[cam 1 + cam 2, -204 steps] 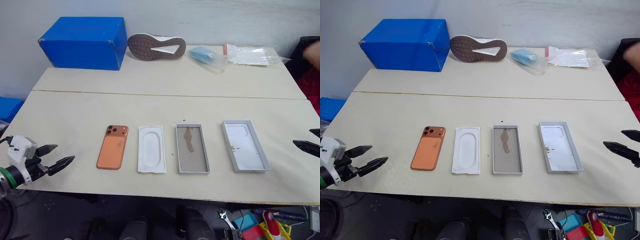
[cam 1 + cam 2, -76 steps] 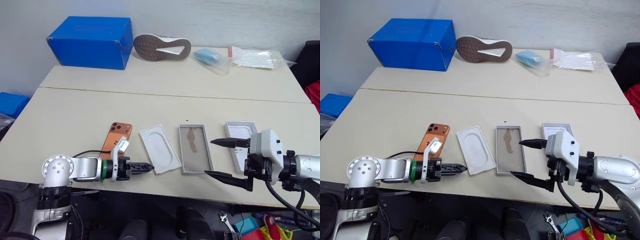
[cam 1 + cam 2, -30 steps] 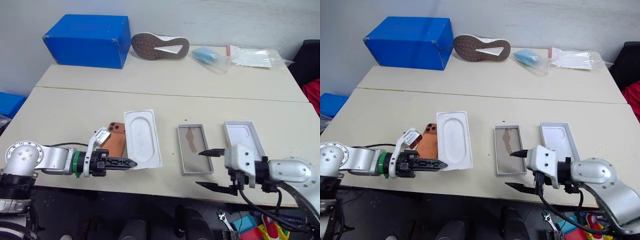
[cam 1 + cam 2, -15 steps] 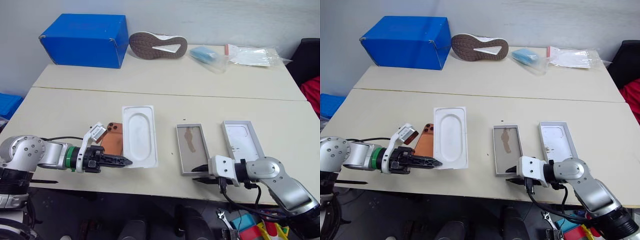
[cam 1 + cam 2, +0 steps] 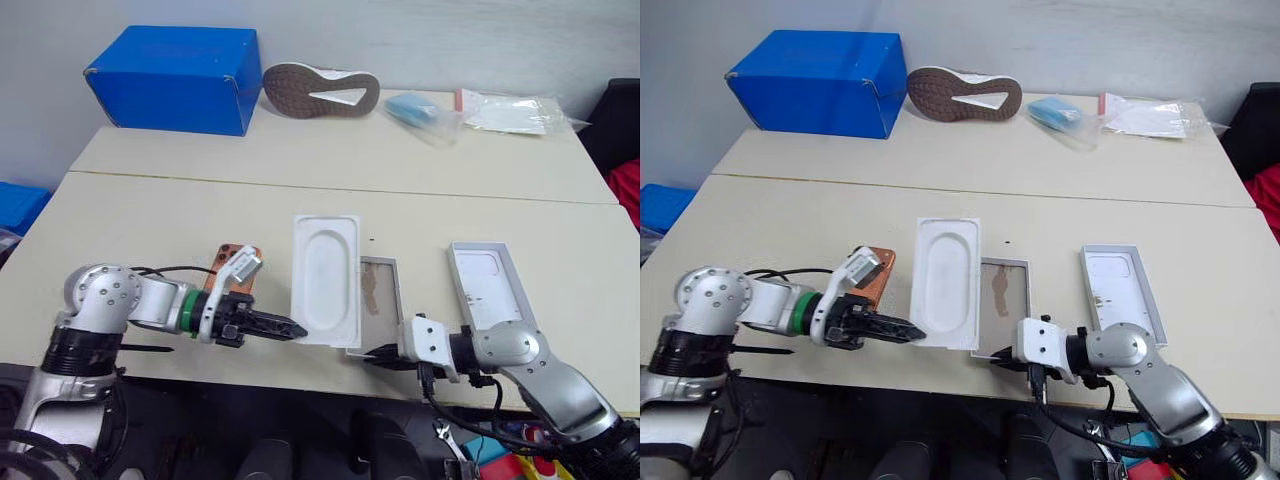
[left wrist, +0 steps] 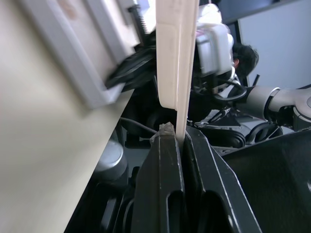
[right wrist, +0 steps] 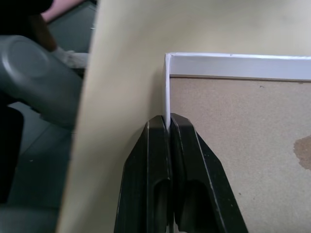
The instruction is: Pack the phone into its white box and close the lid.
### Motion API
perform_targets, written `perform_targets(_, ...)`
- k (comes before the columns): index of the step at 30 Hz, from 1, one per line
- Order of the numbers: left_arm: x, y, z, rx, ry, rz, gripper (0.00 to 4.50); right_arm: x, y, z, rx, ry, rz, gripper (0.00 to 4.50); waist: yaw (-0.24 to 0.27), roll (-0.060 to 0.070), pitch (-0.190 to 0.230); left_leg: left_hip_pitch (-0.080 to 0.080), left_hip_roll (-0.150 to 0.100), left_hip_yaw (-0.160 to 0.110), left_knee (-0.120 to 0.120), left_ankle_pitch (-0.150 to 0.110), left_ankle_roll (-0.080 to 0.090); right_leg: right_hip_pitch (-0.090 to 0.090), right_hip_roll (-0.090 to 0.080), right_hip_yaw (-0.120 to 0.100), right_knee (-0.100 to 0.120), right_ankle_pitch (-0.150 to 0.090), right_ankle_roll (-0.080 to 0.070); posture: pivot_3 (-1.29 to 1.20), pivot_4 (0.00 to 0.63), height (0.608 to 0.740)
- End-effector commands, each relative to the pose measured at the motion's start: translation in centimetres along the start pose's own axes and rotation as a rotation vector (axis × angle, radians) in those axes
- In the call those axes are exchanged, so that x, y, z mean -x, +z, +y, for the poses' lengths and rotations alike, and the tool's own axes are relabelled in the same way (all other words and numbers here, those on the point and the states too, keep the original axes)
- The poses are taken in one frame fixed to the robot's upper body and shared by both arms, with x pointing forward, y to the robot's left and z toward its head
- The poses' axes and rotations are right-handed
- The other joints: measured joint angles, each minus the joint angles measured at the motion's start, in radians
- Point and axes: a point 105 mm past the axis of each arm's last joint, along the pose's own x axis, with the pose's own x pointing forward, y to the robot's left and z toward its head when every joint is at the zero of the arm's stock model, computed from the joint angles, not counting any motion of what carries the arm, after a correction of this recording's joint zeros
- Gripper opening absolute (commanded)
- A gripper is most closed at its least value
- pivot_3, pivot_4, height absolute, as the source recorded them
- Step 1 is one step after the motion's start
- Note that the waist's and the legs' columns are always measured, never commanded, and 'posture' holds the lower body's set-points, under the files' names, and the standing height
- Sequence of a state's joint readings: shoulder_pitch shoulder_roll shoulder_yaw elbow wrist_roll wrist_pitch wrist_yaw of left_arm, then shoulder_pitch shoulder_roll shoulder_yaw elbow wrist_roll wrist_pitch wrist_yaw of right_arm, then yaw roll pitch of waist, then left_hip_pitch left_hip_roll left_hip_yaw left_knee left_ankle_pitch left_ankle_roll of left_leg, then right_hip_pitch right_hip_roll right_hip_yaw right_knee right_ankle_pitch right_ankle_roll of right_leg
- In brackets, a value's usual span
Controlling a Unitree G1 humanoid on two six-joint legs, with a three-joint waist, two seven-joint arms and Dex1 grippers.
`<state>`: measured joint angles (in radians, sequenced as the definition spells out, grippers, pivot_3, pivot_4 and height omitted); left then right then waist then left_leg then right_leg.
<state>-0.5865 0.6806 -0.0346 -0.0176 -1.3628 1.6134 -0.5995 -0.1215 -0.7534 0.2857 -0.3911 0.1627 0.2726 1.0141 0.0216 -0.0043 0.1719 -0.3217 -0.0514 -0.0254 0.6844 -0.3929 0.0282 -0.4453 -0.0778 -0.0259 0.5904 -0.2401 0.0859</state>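
Black fingers of the right gripper (image 7: 168,127) are pinched shut on the thin near rim of the white box (image 5: 1001,300), right at its corner by the table (image 5: 820,215) edge. That is a small bite on cardboard; if the arm drags or lifts from there, I'd expect the rim to bend or slip free, or the tray to swing round the pinch and skew off over the edge. Across from it, the left gripper (image 5: 285,328) is clamped on the near edge of the insert (image 5: 326,280), which hangs out ahead of the fingers like a paddle and now overlaps the box's left side. Held by one edge, it can droop or twist, and its far end could knock the box while the other hand is holding it, so the two arms may end up working against each other. The two grippers are near each other at the table front, so a clash of fingers is also possible. The phone (image 5: 230,280) lies flat on the table just behind the left wrist, partly hidden by it; a backward sweep of that arm could shove it. The lid (image 5: 485,285) lies open side up to the right of the box, apart from it, and looks safe unless the right forearm swings wide.
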Motion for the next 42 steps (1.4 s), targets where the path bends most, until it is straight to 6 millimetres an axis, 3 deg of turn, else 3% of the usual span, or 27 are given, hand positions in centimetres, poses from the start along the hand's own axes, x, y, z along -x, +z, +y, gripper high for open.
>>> perform_targets(1,-0.6,0.5,-0.3,0.000,-0.018,0.004,0.00,-0.3,0.1,0.0,0.000,-0.016,0.005,0.02,-0.001,0.000,0.000,0.000,0.000,0.000,0.000,0.000,0.000,0.000,0.000,0.000,0.000,0.000,0.000,0.00,0.150,0.740)
perform_targets(6,-1.6,0.9,0.2,0.025,-0.016,0.010,0.00,-0.4,0.4,0.3,-0.026,-0.020,0.001,0.02,-0.004,0.000,0.000,0.001,0.000,0.000,0.000,0.000,-0.001,0.000,0.000,0.000,0.001,0.000,0.000,0.00,0.150,0.740)
perform_targets(15,-3.3,1.3,0.9,0.049,-0.009,0.043,0.00,1.6,2.3,0.8,-0.027,-0.081,-0.042,3.01,0.001,0.000,0.000,0.001,0.000,0.000,0.001,0.000,-0.001,0.000,0.000,-0.001,0.001,0.000,0.000,0.00,0.150,0.740)
perform_targets(20,-4.1,1.7,1.0,0.058,-0.018,0.058,0.00,5.4,4.0,1.3,-0.076,-0.161,-0.078,3.01,0.005,0.000,0.000,0.000,0.000,-0.002,0.001,0.000,-0.001,0.001,0.000,-0.003,0.000,0.000,0.000,0.00,0.150,0.740)
perform_targets(24,-5.1,1.5,1.9,0.071,0.020,0.085,0.00,9.4,3.7,1.8,-0.143,-0.257,-0.043,3.01,0.009,0.000,0.000,0.000,0.000,-0.002,0.001,0.000,-0.001,0.002,0.000,-0.003,0.000,0.000,0.000,0.00,0.150,0.740)
perform_targets(27,-5.8,1.2,2.9,0.074,0.073,0.110,0.00,11.3,3.6,2.4,-0.211,-0.291,-0.022,3.58,0.007,-0.001,0.000,0.000,0.000,-0.002,0.001,0.000,-0.001,0.002,0.000,-0.003,0.000,0.000,0.000,0.00,0.150,0.740)
perform_targets(30,-6.2,1.3,3.3,0.077,0.089,0.114,0.00,12.1,3.9,2.9,-0.225,-0.306,-0.012,4.48,0.001,-0.001,0.000,0.001,0.000,-0.002,0.001,0.000,-0.001,0.003,0.000,-0.002,0.000,0.000,0.000,0.00,0.150,0.740)
perform_targets(42,-6.7,2.4,4.7,0.120,0.138,0.100,0.00,11.8,4.5,2.7,-0.226,-0.382,-0.033,4.48,0.005,-0.001,0.000,0.000,0.000,-0.002,0.001,0.001,-0.002,0.002,0.000,-0.002,0.001,0.000,0.000,0.00,0.150,0.740)
